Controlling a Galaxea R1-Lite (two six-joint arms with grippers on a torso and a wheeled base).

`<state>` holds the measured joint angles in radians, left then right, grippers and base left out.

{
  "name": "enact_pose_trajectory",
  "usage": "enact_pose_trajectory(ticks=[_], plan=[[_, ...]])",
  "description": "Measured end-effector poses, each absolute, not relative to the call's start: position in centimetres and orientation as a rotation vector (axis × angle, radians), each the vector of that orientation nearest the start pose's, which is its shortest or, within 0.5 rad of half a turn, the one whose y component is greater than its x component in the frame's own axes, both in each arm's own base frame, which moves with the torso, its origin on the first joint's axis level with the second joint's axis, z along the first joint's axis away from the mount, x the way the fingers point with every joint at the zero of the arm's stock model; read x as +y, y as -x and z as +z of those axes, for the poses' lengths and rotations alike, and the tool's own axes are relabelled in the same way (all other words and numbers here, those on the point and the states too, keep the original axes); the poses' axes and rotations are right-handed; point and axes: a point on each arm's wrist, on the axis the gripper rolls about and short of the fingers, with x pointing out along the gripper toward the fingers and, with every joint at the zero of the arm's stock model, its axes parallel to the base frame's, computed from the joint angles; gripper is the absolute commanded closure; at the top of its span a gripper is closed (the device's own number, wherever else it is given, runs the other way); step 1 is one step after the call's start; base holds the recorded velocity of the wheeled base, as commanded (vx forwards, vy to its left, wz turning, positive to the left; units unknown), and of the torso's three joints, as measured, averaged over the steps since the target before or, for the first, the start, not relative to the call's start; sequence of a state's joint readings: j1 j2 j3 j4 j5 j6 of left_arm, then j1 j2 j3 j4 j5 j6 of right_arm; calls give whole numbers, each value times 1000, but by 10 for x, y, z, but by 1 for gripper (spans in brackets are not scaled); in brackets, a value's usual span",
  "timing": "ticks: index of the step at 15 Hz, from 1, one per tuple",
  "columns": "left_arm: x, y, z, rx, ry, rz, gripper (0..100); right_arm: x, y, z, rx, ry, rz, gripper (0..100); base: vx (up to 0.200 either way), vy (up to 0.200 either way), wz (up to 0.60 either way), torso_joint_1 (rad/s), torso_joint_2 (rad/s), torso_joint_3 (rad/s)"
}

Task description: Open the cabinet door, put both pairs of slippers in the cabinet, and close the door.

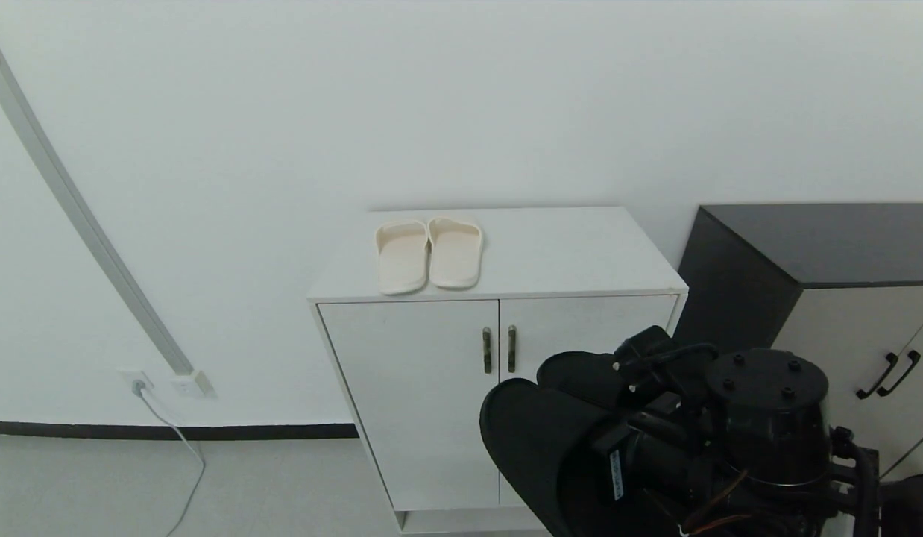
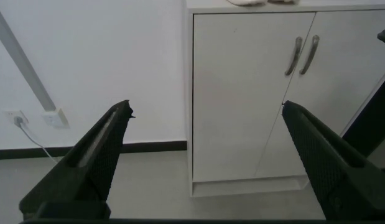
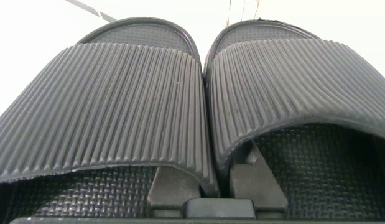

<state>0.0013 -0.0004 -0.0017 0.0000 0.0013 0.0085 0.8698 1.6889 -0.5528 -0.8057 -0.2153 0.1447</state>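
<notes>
1. We see the cabinet (image 1: 424, 403) with both doors shut; opening is not yet done.
2. Our right jaws clamp the black slippers (image 1: 543, 440) in front of the cabinet; our left jaws gape empty.
3. The cream slippers (image 1: 429, 255) sit on the cabinet's top surface; stowing both pairs and closing remain.

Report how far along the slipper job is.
Done: the right gripper has the black slippers clamped between its jaws. In hand: the left gripper, jaws open, faces the white cabinet, whose doors are both shut. Left: open a door, stow them and the cream slippers lying on the cabinet top, then close up.
</notes>
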Motion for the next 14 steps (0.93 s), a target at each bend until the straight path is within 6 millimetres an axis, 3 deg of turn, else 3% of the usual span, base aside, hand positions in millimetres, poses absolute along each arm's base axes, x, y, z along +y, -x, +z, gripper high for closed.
enact_pose_trajectory(ticks=[14], plan=[[0, 23, 76, -2, -9, 1, 0, 204, -179, 130, 342, 38, 640, 100, 0, 0, 0, -203, 520, 316]])
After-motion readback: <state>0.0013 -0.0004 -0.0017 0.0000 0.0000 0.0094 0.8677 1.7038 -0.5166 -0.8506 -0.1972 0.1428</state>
